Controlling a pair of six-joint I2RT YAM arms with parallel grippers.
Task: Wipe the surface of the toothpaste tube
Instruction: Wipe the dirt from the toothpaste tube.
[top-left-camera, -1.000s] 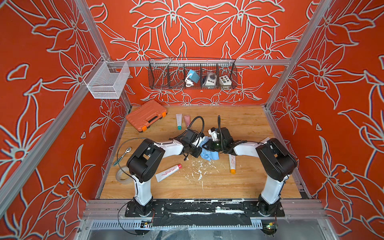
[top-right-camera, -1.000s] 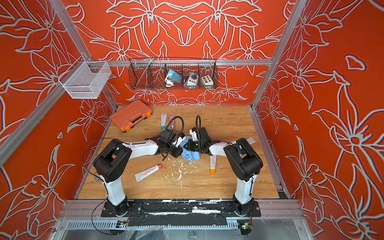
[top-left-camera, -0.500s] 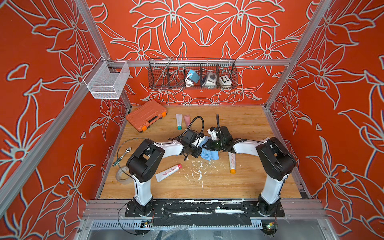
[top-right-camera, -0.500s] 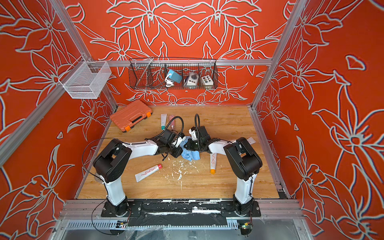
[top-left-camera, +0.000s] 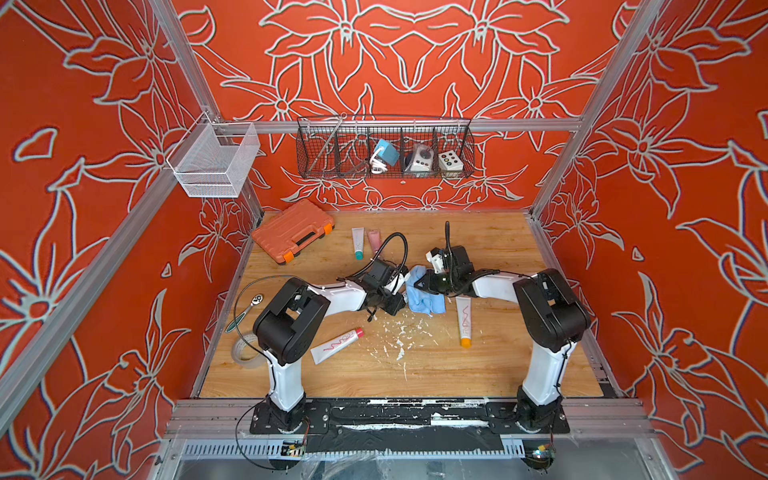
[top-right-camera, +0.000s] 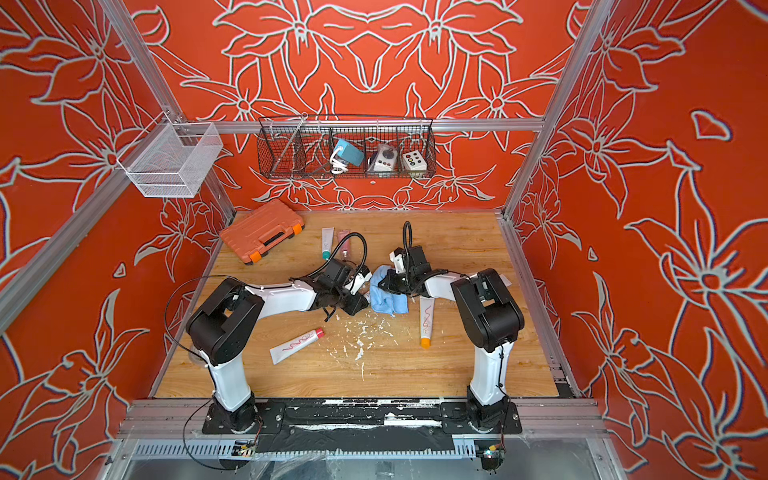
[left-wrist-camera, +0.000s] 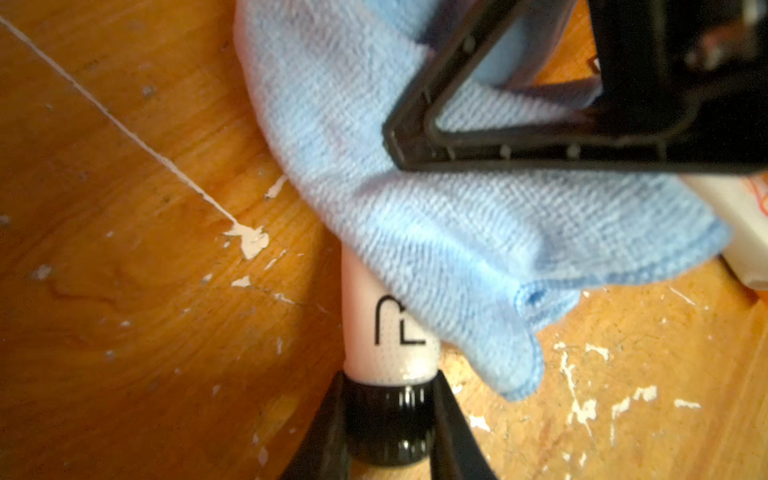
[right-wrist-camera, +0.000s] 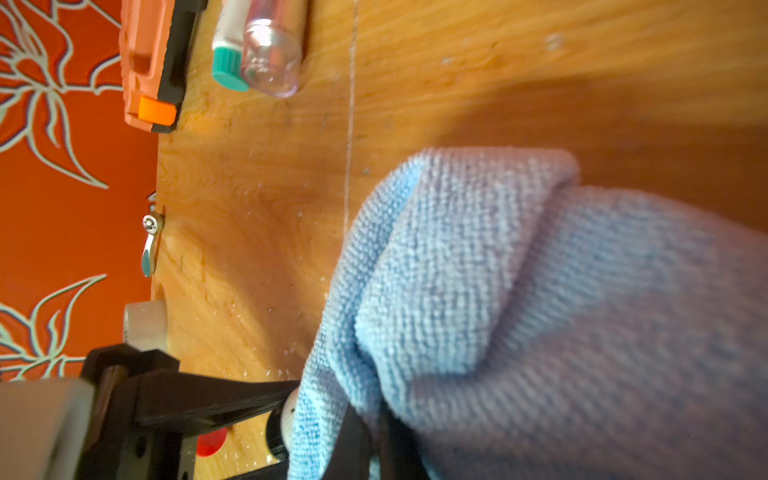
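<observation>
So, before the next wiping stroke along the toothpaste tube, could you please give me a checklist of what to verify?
1. Left gripper shut on the toothpaste tube's black cap: ok.
2. Right gripper shut on the blue cloth: ok.
3. Cloth draped over the tube's body: ok; only the stretch near the cap is bare.
4. Tube surface under the cloth clean: cannot tell, hidden.
5. Orange-capped tube apart from the cloth: cannot tell; its flat end lies right by the cloth's edge.
6. Table clean beside the cloth: not ok; white flecks could be picked up.
</observation>
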